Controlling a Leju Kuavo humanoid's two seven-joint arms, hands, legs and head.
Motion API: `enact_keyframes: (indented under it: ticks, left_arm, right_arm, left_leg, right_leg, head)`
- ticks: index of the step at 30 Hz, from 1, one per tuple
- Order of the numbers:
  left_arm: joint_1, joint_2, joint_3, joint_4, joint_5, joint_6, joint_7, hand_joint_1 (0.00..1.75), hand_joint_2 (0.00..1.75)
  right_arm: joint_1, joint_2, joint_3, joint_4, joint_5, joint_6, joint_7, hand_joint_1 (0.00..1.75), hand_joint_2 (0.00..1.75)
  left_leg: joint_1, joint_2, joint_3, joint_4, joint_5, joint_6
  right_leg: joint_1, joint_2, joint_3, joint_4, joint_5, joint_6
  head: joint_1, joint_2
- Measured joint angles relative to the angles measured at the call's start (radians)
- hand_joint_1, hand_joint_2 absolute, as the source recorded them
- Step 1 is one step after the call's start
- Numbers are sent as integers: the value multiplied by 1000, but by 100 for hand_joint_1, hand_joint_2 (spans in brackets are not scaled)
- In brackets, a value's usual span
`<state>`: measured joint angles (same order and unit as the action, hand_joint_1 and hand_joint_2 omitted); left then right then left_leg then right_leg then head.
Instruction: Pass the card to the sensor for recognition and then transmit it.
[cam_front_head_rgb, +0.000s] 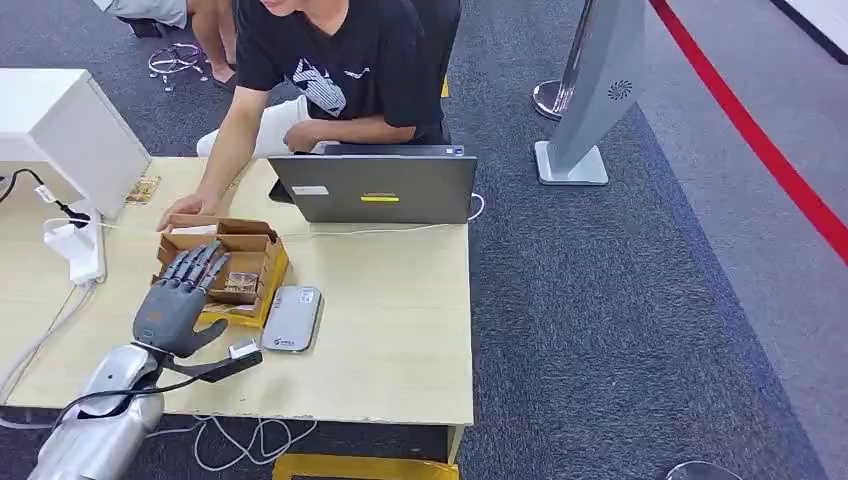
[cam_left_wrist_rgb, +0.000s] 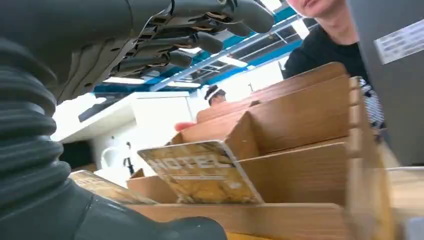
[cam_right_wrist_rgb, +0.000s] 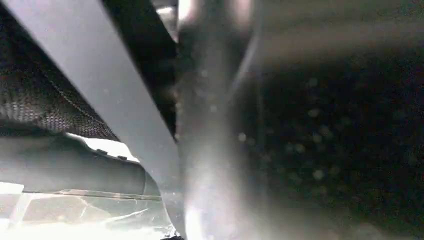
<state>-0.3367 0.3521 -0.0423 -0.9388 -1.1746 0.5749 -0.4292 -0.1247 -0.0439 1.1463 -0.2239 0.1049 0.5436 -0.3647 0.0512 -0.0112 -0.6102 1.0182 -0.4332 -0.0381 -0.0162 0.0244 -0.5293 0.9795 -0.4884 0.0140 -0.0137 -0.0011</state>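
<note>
The left hand (cam_front_head_rgb: 178, 300) hovers over the near edge of the wooden card box (cam_front_head_rgb: 222, 262) on the table (cam_front_head_rgb: 390, 330), fingers spread apart and holding nothing. A gold hotel card (cam_left_wrist_rgb: 202, 172) leans upright in a slot of the box, just beneath those fingers (cam_left_wrist_rgb: 190, 42). The grey sensor (cam_front_head_rgb: 292, 318) lies flat just beside the box. A person's hand (cam_front_head_rgb: 185, 208) rests at the box's far side, near a laptop (cam_front_head_rgb: 375, 188). The right wrist view is too blurred to tell that hand's state.
</note>
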Motion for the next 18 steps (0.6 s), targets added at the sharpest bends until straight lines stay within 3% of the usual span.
enact_keyframes:
  ticks: [14,18]
  left_arm:
    - [-5,8,0,29,-7,3,3,0,175]
    - [-13,15,1,51,-70,49,40,0,175]
  right_arm:
    - [0,0,0,0,0,0,-2,0,175]
    - [0,0,0,0,0,0,-2,0,175]
  left_leg:
    - [0,0,0,0,0,0]
    - [0,0,0,0,0,0]
  right_leg:
    - [0,0,0,0,0,0]
    - [0,0,0,0,0,-1]
  head:
    - [0,0]
    - [0,0]
